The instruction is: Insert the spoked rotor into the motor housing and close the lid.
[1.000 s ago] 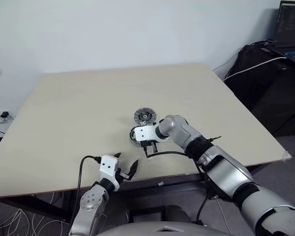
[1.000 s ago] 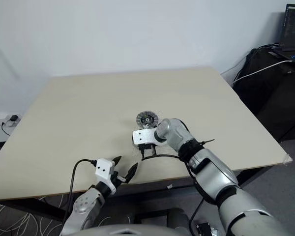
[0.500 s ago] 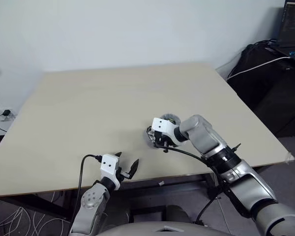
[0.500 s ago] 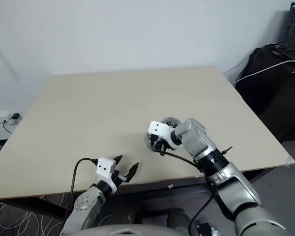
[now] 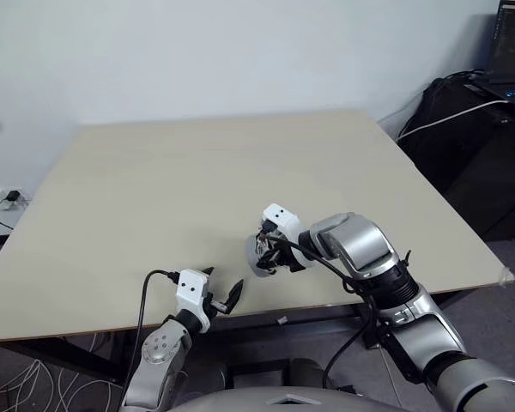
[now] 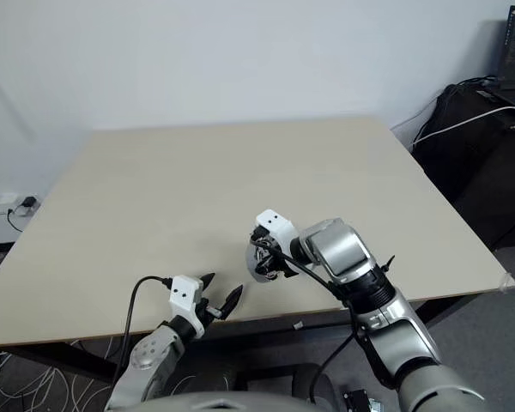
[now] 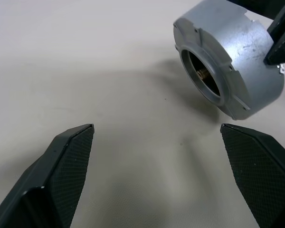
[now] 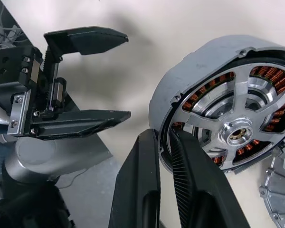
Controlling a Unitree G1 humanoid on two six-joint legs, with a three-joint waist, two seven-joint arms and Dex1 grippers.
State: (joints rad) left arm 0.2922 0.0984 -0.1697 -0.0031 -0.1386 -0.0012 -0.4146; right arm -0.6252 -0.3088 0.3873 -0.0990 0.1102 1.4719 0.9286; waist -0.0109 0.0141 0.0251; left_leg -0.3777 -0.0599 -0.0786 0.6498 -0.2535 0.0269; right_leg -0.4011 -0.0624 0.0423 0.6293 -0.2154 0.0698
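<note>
Gripping motor housing, right claw

You see motor housing cut by frame edge; spoked rotor partly hidden behind right gripper fingers. Lid mostly cropped at corner. From head views, housing interior too small to read.

The motor housing sits tilted above the table near its front edge — the spoked rotor inside it. The left gripper lies to its front-left, apart; the right gripper — on its rim.
</note>
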